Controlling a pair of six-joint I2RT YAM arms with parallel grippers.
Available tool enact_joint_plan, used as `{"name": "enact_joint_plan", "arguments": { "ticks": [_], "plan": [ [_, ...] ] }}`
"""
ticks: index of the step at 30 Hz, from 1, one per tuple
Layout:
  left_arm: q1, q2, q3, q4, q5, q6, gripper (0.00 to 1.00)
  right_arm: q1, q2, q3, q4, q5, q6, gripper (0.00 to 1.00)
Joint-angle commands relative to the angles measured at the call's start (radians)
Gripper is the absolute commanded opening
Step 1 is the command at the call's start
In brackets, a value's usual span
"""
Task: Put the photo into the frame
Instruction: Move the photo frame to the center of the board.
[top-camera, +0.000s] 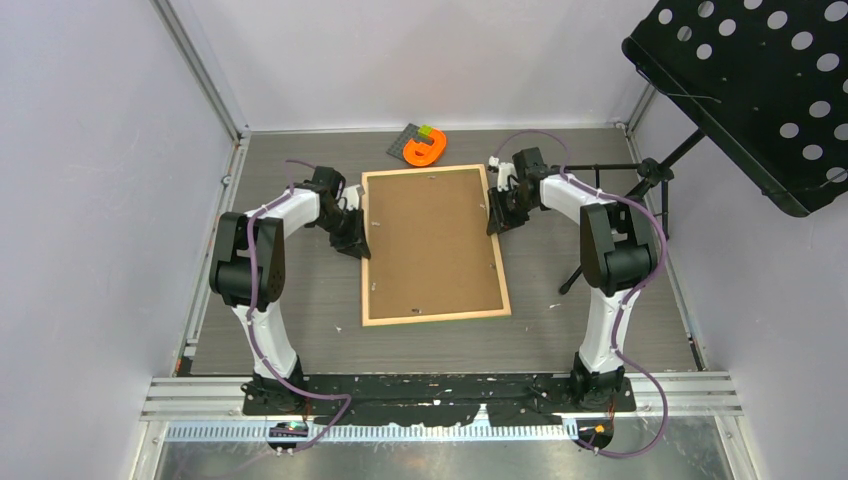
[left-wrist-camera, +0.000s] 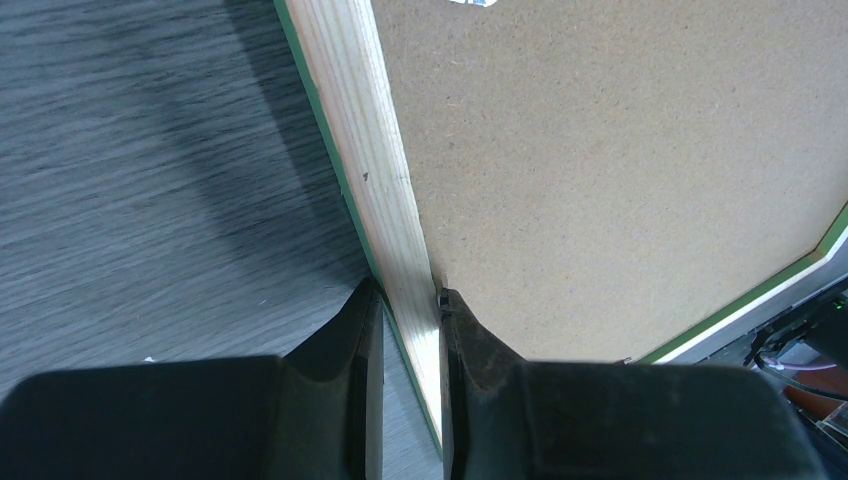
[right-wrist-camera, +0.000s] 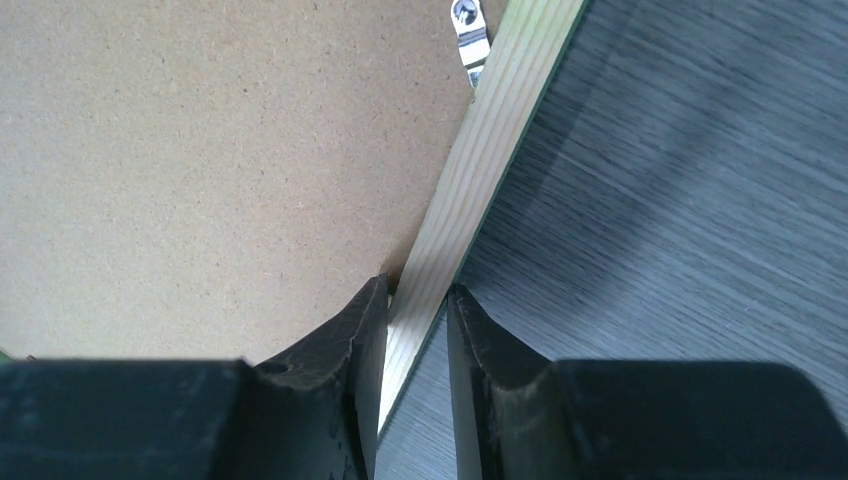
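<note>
The frame (top-camera: 436, 317) lies flat in the middle of the table, pale wood face up, with a thin green edge underneath. A plain brown backing board (top-camera: 432, 240) fills it. The photo is out of view. My left gripper (top-camera: 357, 243) is shut on the frame's left rail (left-wrist-camera: 370, 150), one finger on the board side and one on the table side (left-wrist-camera: 410, 295). My right gripper (top-camera: 497, 222) straddles the right rail (right-wrist-camera: 500, 130) near the middle, and both fingertips touch the wood (right-wrist-camera: 417, 290).
An orange object (top-camera: 425, 149) with a small dark card lies just beyond the frame's far edge. A black perforated music stand (top-camera: 750, 90) overhangs the right side, its tripod (top-camera: 650, 180) next to the right arm. A metal tab (right-wrist-camera: 468, 30) sits on the board's edge.
</note>
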Motion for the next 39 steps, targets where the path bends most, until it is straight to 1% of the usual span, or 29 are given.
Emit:
{"name": "enact_joint_plan", "arguments": {
  "ticks": [1,5,8,12,17,26,33,39],
  "plan": [
    [-0.011,-0.003,-0.027,0.048,0.042,0.052,0.13,-0.001,-0.006,-0.019,0.017,0.019,-0.012,0.16],
    [-0.011,-0.022,-0.041,0.054,0.037,0.053,0.38,-0.001,-0.029,-0.047,0.016,0.021,-0.02,0.07],
    [-0.011,-0.035,-0.051,0.063,0.028,0.052,0.52,0.0,-0.064,-0.077,0.015,0.021,-0.04,0.06],
    [-0.011,-0.052,-0.055,0.067,0.026,0.042,0.62,0.0,-0.112,-0.129,0.009,0.023,-0.068,0.05],
    [-0.011,-0.094,-0.045,0.062,0.014,0.034,0.66,0.001,-0.176,-0.209,0.003,0.03,-0.095,0.06],
    [-0.011,-0.126,0.049,0.019,-0.025,0.053,0.67,-0.002,-0.28,-0.306,-0.023,0.045,-0.13,0.06],
    [-0.011,-0.118,0.141,-0.029,-0.007,0.052,0.68,-0.003,-0.308,-0.322,-0.013,0.044,-0.126,0.06],
    [-0.015,-0.135,0.115,-0.027,-0.022,0.059,0.68,-0.006,-0.3,-0.323,0.001,0.026,-0.118,0.06]
  ]
}}
